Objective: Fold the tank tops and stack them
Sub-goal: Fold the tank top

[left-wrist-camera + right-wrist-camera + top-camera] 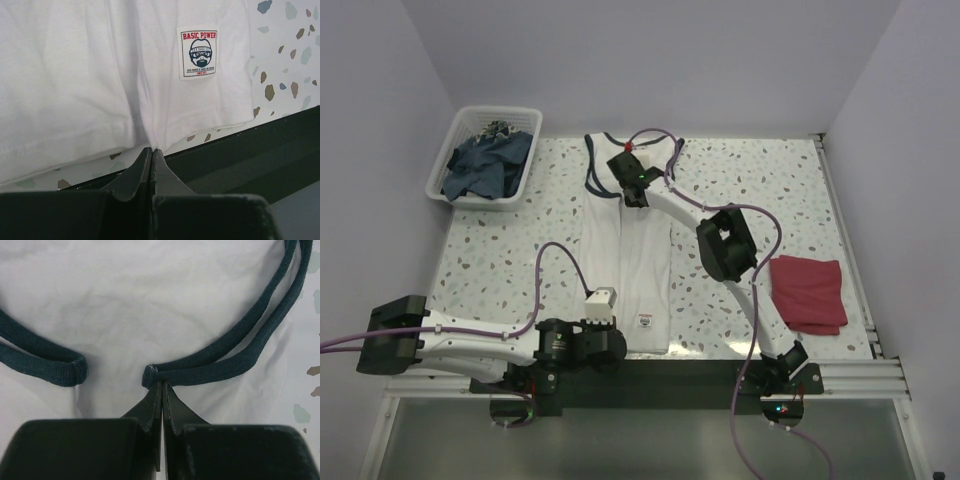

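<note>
1 speckled table (770,190) holds 2 tank tops. 1 white top (645,260) lies as a long folded strip down the middle, and 1 red top (808,292) lies folded near the right front edge, well apart from both grippers; 1 basket (455,150) of dark blue cloth sits far left. Of the 2 grippers, the right gripper (161,387) has its jaws together, tips at the white top's navy trim (225,360), while the left gripper (151,152), jaws also together, pinches the hem.
</note>
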